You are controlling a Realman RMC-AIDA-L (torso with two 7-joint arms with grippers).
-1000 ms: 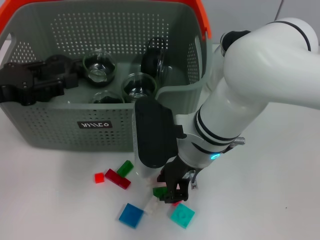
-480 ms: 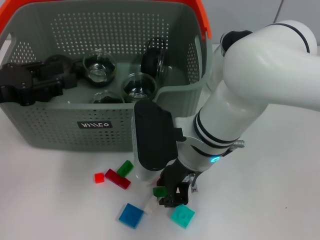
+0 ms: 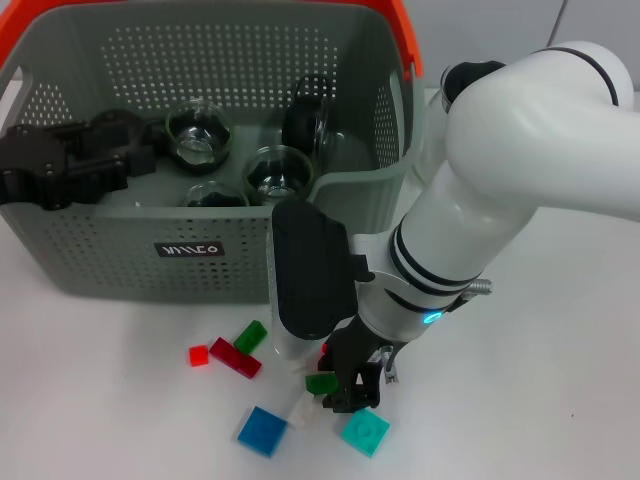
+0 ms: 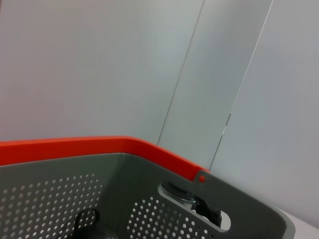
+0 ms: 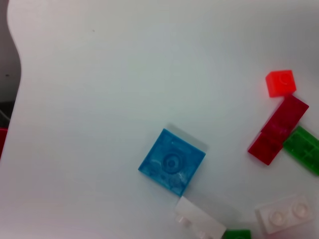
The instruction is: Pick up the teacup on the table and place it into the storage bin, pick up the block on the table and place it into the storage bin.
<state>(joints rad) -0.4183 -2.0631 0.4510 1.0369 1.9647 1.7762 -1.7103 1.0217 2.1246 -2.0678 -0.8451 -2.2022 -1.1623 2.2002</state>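
The grey perforated storage bin (image 3: 120, 262) with its orange handle (image 3: 405, 35) stands at the back. Several glass teacups lie inside it, such as the teacup (image 3: 198, 135) near the middle. No teacup shows on the table. Loose blocks lie on the white table in front of the bin. My right gripper (image 3: 338, 390) is low over them, part open at a small dark green block (image 3: 321, 382). That green block (image 5: 237, 233) also shows at the edge of the right wrist view. My left gripper (image 3: 60, 165) rests over the bin's left side.
On the table lie a small red block (image 3: 199, 355), a dark red block (image 3: 235, 358), a light green block (image 3: 250, 336), a blue block (image 3: 262, 431), a teal block (image 3: 364, 432) and a white block (image 3: 299, 411). A dark-topped glass object (image 4: 202, 206) shows through the bin's handle slot.
My right gripper has shifted slightly with the green block between its fingers, and the small red piece under it is now covered. The left arm has not moved.
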